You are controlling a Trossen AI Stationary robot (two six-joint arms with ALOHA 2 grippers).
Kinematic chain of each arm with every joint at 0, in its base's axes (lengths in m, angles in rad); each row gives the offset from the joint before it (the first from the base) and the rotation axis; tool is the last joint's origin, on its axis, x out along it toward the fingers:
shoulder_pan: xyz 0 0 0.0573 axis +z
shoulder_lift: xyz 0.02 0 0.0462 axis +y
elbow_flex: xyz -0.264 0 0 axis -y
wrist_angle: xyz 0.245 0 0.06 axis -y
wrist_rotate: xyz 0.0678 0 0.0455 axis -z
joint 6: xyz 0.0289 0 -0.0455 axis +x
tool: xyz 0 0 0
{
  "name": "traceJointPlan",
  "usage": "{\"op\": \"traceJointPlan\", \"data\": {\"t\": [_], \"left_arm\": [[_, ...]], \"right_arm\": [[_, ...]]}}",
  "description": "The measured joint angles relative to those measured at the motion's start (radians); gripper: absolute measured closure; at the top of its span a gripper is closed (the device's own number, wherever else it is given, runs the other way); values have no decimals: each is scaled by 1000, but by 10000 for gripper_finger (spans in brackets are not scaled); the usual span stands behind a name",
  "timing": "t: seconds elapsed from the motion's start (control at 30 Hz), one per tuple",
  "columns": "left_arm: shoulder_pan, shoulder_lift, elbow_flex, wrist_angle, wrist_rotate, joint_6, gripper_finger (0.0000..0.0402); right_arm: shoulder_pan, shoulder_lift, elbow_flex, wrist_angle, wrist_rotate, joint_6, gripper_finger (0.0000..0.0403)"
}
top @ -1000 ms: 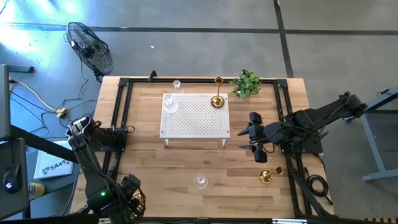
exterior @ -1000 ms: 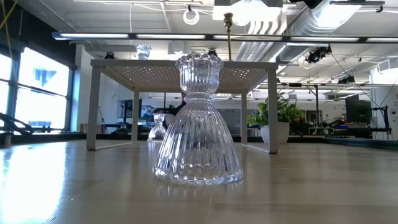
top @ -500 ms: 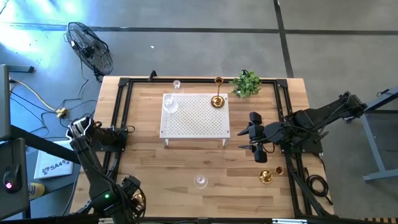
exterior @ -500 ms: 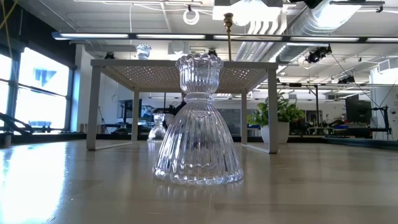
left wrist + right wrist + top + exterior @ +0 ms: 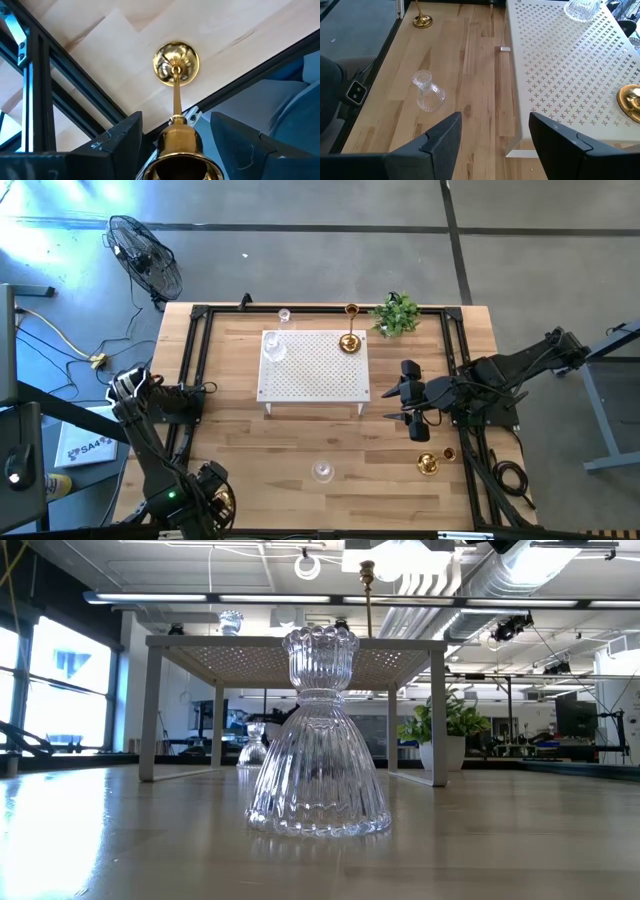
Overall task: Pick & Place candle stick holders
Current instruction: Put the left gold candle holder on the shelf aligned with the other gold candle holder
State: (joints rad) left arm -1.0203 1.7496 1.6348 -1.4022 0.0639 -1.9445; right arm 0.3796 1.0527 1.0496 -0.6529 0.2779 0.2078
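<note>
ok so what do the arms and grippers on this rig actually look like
Both arms are dark, near-black, jointed links. The left arm carries a small green light near its wrist. The right arm ends in blocky black hardware at the right gripper. In each wrist view the fingers are matte dark, angular plates with faceted edges.

The left claw point(image 5: 212, 502) hangs spread at the table's near-left corner, while the right claw point(image 5: 404, 395) hovers spread at right.
</note>
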Motion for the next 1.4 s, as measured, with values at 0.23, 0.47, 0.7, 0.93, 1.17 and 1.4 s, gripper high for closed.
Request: {"op": "traceJointPlan", "data": {"t": [0.23, 0.47, 0.7, 0.93, 1.17, 1.4], "left_arm": [[0, 0, 0, -9, -4, 3, 248], [0, 0, 0, -11, -2, 30, 285], [20, 0, 0, -38, 54, 127, 285], [111, 0, 0, -38, 101, 310, 285], [213, 0, 0, -67, 107, 516, 285], [301, 0, 33, -137, 103, 683, 285]], "right_arm": [[0, 0, 0, 0, 0, 0, 178], [0, 0, 0, 0, 0, 0, 178], [0, 0, 0, 0, 0, 0, 178], [0, 0, 0, 0, 0, 0, 178], [0, 0, 0, 0, 0, 0, 178], [0, 0, 0, 0, 0, 0, 178]]}}
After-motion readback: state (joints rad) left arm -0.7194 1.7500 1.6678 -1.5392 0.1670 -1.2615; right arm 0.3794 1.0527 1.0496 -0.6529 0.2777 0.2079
